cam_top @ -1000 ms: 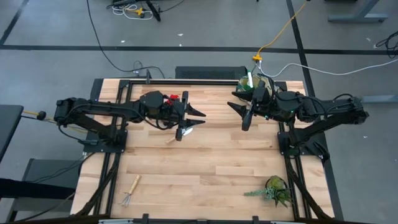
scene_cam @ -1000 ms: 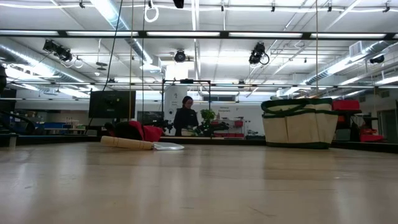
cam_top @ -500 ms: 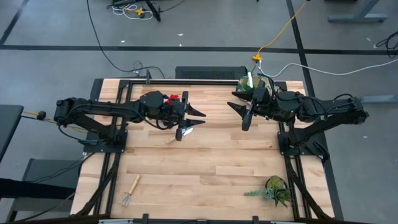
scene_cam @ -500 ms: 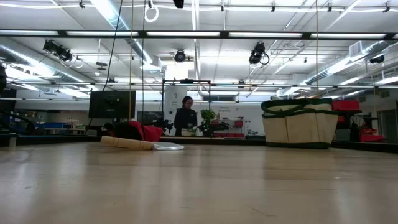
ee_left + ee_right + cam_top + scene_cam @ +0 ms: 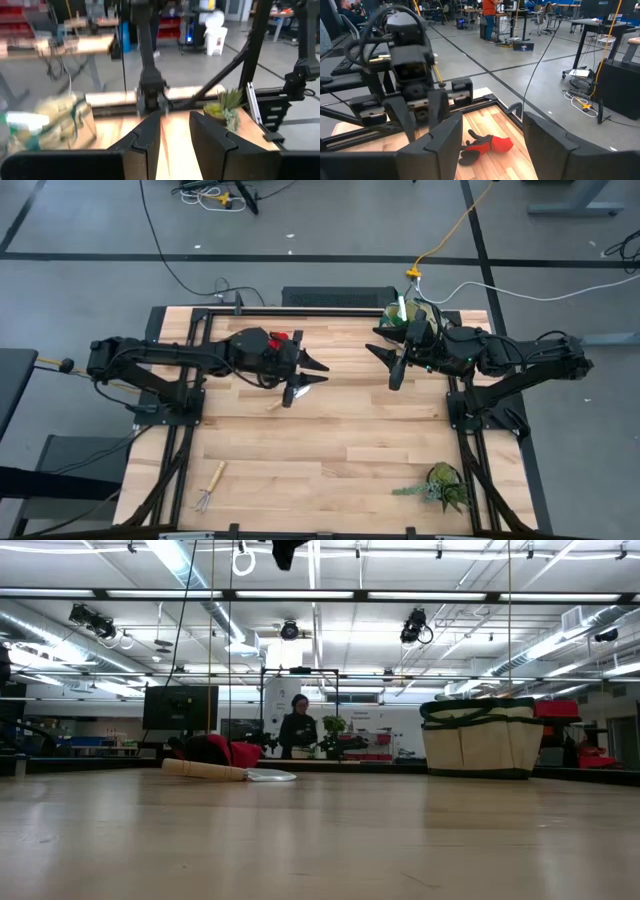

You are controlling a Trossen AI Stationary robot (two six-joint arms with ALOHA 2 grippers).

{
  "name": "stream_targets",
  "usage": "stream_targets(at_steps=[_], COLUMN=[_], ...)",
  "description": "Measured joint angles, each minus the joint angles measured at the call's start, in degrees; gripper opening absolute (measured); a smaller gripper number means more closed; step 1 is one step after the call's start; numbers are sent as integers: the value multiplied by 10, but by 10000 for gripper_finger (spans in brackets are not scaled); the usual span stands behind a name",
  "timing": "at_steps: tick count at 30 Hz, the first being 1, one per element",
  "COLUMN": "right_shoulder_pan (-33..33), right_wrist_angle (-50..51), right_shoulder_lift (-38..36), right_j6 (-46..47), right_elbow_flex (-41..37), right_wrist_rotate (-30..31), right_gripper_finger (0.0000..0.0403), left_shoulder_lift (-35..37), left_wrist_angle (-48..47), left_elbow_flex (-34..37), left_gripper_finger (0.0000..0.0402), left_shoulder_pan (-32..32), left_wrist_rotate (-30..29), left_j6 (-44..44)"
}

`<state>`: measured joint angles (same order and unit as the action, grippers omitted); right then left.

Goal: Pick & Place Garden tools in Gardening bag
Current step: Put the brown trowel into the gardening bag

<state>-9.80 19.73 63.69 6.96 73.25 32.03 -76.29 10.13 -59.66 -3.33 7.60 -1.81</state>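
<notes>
Fingers (image 5: pixel 150 140) apart; trowel (image 5: pixel 290 394) partly hidden, apparently beneath left arm.

A: Bench (image 5: pixel 330 440): pale wood planks, smooth, low sheen. Trowel (image 5: pixel 228 772): wooden handle, bright metal blade.

B: Gardening bag (image 5: pixel 482 737): soft beige cloth, dark green trim, matt. Gloves (image 5: pixel 487 146): red and black fabric. Both tools, left (image 5: pixel 174 142) and right (image 5: pixel 490 145): dark, matt, plastic-looking.

Both arms reach inward over the table's far half. The left end effector (image 5: pixel 313 372) and the right end effector (image 5: pixel 385 355) hover with fingers spread, facing each other.
</notes>
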Motion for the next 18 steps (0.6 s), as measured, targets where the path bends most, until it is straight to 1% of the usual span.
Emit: stream_targets(at_steps=[6, 13, 18], right_shoulder_pan=[0, 0, 0], right_wrist_angle=[0, 0, 0], right_shoulder_lift=[0, 0, 0], right_j6=[0, 0, 0], right_elbow_flex=[0, 0, 0], right_wrist_rotate=[0, 0, 0], right_gripper_finger=[207, 207, 207], left_shoulder_lift=[0, 0, 0], left_wrist_angle=[-66, -99, -174], left_elbow_flex=[0, 0, 0], left_gripper_finger=[113, 113, 113], left_shoulder_pan=[-22, -48, -59], left_wrist_rotate=[0, 1, 29], left_j6=[75, 218, 353])
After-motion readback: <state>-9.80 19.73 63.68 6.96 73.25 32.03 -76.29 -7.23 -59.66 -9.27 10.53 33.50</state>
